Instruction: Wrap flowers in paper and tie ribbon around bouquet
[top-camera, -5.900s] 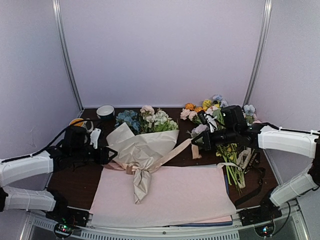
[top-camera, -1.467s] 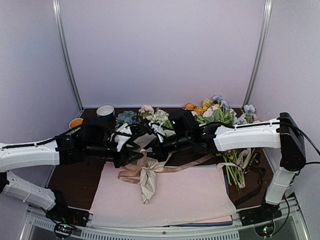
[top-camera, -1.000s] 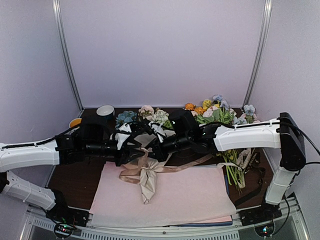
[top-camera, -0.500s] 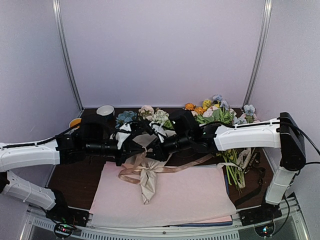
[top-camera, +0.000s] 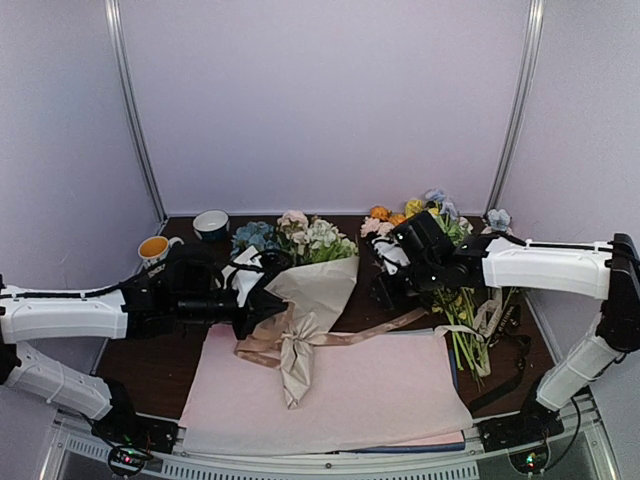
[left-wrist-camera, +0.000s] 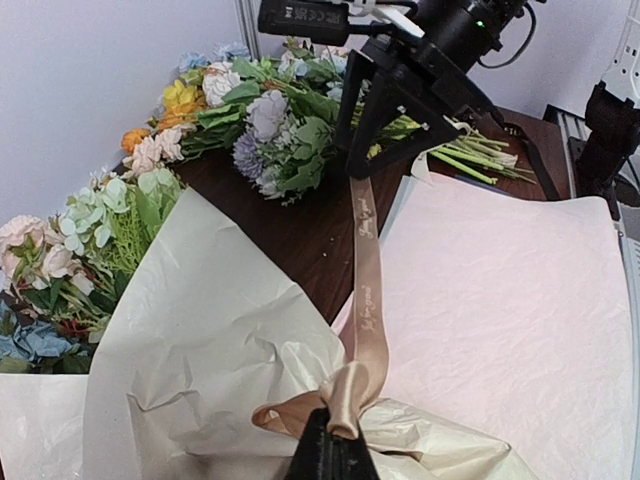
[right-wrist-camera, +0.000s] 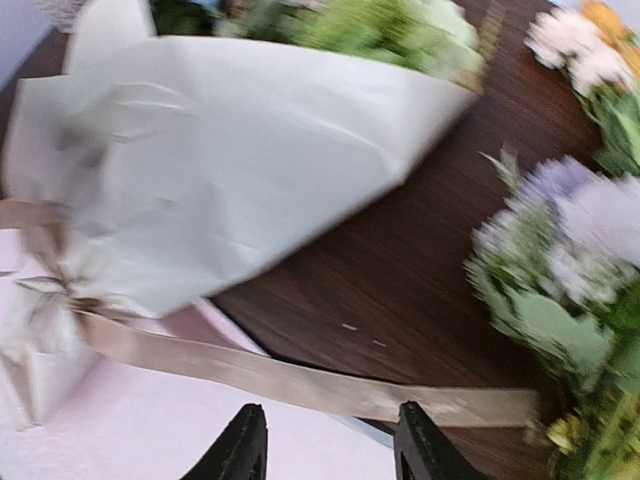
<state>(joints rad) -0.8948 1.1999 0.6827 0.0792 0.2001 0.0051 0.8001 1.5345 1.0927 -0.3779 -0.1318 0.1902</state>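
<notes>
I had the left gripper (left-wrist-camera: 322, 452) pinched shut on the ribbon (left-wrist-camera: 365, 300), up away from the knot around the bouquet (top-camera: 318, 285). The bouquet lay with its narrow end on the pink sheet (top-camera: 390, 390) and its flowers (top-camera: 300, 235) at the far end. My right gripper (right-wrist-camera: 328, 428) hung with jaws apart over the ribbon's loose tail; whether it touched, I could not tell.

It was a robot lab booth: white wall panels (top-camera: 320, 100), aluminium posts (top-camera: 133, 110), 2 arms (top-camera: 545, 268) bolted to the desk (top-camera: 150, 365).
</notes>
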